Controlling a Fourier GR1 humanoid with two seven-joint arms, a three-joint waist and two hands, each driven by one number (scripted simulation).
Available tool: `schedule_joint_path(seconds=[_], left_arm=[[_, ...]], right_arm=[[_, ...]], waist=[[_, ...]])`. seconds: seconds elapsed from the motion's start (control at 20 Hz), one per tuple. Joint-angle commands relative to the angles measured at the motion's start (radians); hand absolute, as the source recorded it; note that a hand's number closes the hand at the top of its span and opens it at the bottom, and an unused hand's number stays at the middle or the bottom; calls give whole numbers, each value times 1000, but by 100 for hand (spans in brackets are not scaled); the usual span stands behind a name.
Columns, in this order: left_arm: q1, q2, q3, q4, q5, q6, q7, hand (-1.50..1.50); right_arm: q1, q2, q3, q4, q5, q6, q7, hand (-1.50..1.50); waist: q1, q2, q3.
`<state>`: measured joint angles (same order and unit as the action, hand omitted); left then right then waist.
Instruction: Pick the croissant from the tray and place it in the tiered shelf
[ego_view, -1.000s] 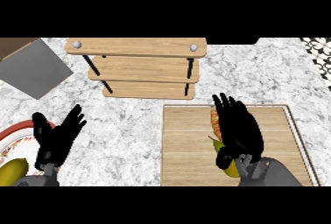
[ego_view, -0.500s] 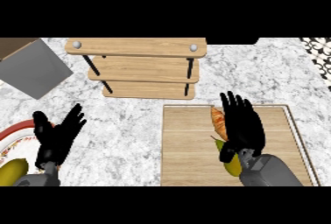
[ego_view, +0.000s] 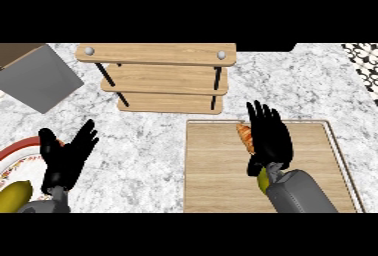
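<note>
A golden-brown croissant (ego_view: 244, 136) lies on the wooden tray (ego_view: 214, 170) right of centre. My right hand (ego_view: 269, 137) is spread flat over it with straight fingers, hiding most of it; only its left end shows. The tiered wooden shelf (ego_view: 162, 77) stands at the back, left of the tray, with bare boards. At the lower left my left hand (ego_view: 68, 155) rests open, fingers up, holding nothing.
A red-rimmed plate (ego_view: 21, 150) with a yellow-green fruit (ego_view: 13, 196) sits at the lower left edge. Another yellow-green item (ego_view: 262, 179) peeks out beside my right wrist on the tray. A grey slab (ego_view: 35, 75) lies at the back left.
My right hand has slid a little to the left and slightly farther away over the tray, with the croissant's left end still showing. The left hand has not moved.
</note>
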<state>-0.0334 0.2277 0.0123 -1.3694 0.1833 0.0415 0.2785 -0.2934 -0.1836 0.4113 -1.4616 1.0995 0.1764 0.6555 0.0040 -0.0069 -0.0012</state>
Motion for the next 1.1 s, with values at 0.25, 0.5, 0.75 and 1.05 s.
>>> schedule_joint_path(seconds=[0.25, 0.5, 0.75, 1.05], left_arm=[[-22, -6, 22, 17, 0, -16, 7, 0], [-26, -4, 23, -40, -9, 11, 77, 0], [4, -22, 10, -74, -24, 18, 71, 0], [-44, -40, -19, 20, -24, -38, 7, 0]], right_arm=[[-4, -27, 30, 157, 2, 124, -132, 150], [28, 17, 55, 153, 10, 53, -196, 150], [35, 55, 71, 153, 35, -27, -248, 150], [-10, 178, 191, 61, -281, -29, 23, 150]], waist=[[6, 10, 1], [2, 6, 2], [4, 6, 2], [77, 28, 5]])
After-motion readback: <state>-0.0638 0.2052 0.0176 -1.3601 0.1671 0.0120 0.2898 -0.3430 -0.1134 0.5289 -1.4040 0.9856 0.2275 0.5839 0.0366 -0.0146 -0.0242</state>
